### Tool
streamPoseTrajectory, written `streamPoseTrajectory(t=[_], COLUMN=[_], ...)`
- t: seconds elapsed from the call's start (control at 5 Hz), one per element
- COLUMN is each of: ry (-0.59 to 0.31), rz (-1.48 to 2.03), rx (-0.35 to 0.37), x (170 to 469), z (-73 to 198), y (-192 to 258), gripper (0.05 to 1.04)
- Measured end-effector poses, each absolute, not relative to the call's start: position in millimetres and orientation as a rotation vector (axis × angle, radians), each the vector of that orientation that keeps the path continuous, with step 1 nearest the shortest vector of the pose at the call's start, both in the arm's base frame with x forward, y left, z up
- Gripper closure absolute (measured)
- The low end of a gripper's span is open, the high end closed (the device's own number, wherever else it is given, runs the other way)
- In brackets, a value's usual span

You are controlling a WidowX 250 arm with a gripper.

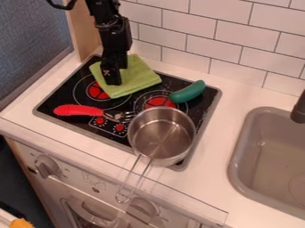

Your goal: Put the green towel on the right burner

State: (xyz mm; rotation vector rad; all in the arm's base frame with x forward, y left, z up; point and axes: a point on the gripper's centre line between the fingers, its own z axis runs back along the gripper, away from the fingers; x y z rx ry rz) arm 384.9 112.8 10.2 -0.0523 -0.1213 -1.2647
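Green towel (140,75) pt. hidden bhd. end effector (112,83); arm (115,33) cut off.

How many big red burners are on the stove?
2: the left burner, partly under the green towel, and the right burner, between the green toy vegetable and the pot. The towel or pot could hide another.

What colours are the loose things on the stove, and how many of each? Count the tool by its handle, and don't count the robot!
Green: 2 (towel, toy veggie)
Red: 1 (tool)
Silver: 1 (pot)
Total: 4
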Motion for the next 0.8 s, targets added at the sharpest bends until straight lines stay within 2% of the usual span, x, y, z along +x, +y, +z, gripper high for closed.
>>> streamPoseTrajectory(t=[0.4, 0.8], ry=[-0.11, -0.126], rz=[-1.298, -1.407], rx=[-0.046, -0.072], x=[378.7, 386.4], z=[9.3, 9.9], y=[97.6, 49.6], gripper=[0.082, 0.082])
